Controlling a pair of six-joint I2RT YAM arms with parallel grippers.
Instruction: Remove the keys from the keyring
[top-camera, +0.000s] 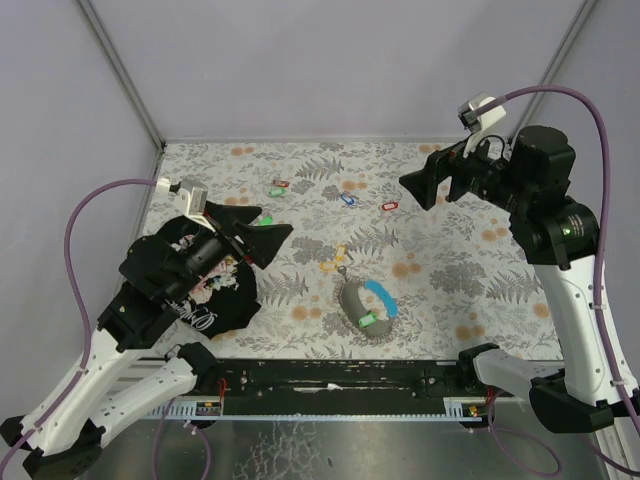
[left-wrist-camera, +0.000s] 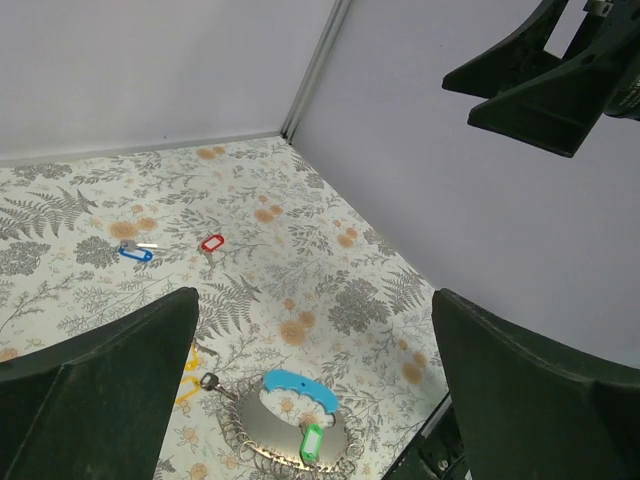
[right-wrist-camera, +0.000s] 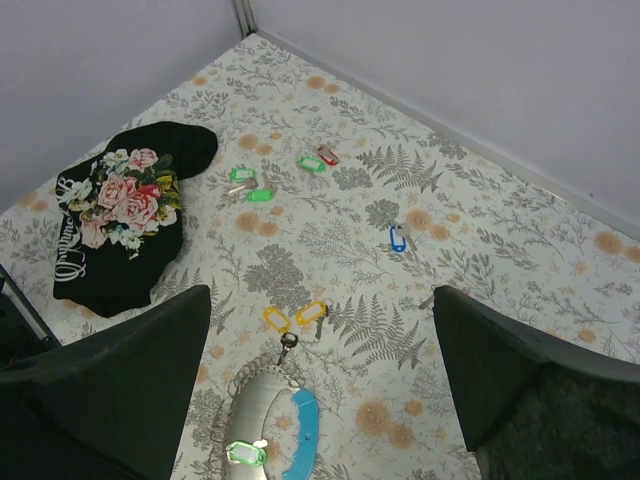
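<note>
The keyring (top-camera: 356, 308) is a grey loop with a bright blue section (top-camera: 380, 296), lying flat near the table's front middle. It also shows in the left wrist view (left-wrist-camera: 285, 425) and the right wrist view (right-wrist-camera: 255, 425). A green key tag (top-camera: 367, 321) sits on its near side, also seen in the left wrist view (left-wrist-camera: 312, 441) and the right wrist view (right-wrist-camera: 245, 454). A small metal key (right-wrist-camera: 287, 343) hangs at the loop's far end. My left gripper (top-camera: 262, 237) is open and empty, raised at the left. My right gripper (top-camera: 422, 186) is open and empty, high at the back right.
A black floral cloth (top-camera: 205, 285) lies at the left under my left arm. Two yellow tags (right-wrist-camera: 295, 317) lie just beyond the loop. Loose blue (top-camera: 348, 199), red (top-camera: 389, 205) and green (top-camera: 278, 191) tags lie farther back. Grey walls close the back and sides.
</note>
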